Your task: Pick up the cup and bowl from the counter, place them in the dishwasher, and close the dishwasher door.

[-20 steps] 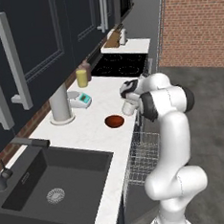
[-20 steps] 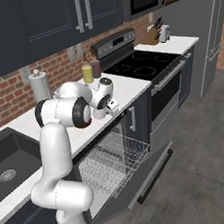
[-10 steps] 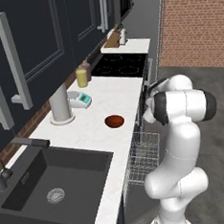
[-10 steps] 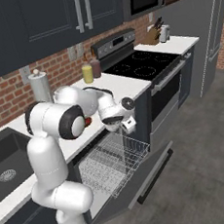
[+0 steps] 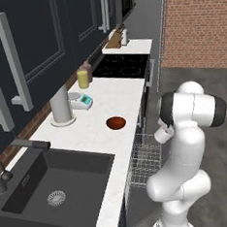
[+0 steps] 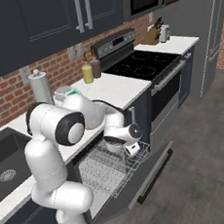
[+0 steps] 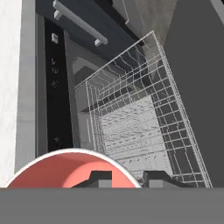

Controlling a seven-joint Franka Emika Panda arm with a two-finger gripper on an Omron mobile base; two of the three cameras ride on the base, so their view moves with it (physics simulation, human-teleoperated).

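Cup [image 7: 65,168] sat pinched by its rim in the claw [image 7: 127,178], above the pulled-out wire rack [image 7: 140,127] of the dishwasher [image 6: 116,177]. Dishwasher door [image 6: 140,179] hung down, open. Bowl [image 5: 116,122] rested on the counter [image 5: 95,131], near its front edge.

One cup [image 7: 65,168], one bowl [image 5: 116,122], two bottles [image 5: 83,78].

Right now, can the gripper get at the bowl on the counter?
Probably not yet: the gripper is shut on the cup over the dishwasher rack. The bowl itself sits uncovered on the counter.
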